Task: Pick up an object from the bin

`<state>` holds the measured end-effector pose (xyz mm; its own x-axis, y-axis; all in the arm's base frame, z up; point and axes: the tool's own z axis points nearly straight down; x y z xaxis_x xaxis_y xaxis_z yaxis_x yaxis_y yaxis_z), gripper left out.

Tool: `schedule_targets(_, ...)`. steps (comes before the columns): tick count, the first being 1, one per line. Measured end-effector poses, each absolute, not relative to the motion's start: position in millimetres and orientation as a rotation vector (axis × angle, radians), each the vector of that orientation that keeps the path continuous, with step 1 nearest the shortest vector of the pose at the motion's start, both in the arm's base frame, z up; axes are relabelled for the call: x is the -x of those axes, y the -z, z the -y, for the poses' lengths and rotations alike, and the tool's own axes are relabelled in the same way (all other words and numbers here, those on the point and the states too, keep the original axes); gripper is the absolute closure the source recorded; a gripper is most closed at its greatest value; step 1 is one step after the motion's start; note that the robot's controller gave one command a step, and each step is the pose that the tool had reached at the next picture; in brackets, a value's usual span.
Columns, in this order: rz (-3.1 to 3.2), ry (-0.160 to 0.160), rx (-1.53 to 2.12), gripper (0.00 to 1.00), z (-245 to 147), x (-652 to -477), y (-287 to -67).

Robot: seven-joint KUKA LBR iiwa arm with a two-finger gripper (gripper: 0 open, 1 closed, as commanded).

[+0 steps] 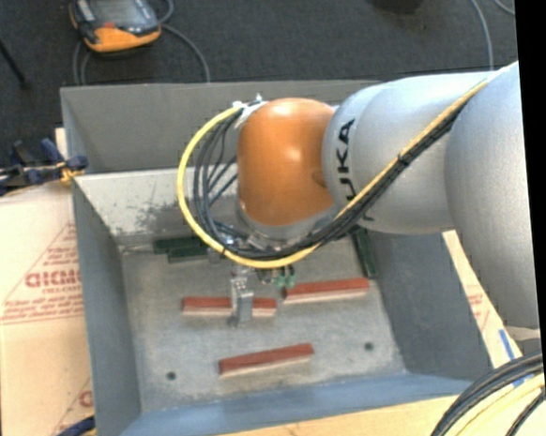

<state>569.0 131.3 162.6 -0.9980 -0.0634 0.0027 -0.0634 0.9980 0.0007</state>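
Red-brown bar (205, 306) under tool (243, 307), lengthwise left-right

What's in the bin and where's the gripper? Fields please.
bin: grey metal, few loose things
gripper: low, at right end of left bar
left bar: red-brown, flat, mid-floor
right bar: red-brown, flat, just right of gripper
front bar: red-brown, flat, alone toward the view's bottom
green pieces: dark, by back wall, partly under arm
held: cannot tell
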Motion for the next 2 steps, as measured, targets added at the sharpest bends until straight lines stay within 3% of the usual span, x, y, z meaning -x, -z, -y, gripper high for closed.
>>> schedule_targets(1,3.145,0.003,-0.019,1.00,-91.9,-573.4,-71.0)
schedule_targets(2,3.145,0.004,-0.016,1.00,-91.8,-573.4,-71.0)
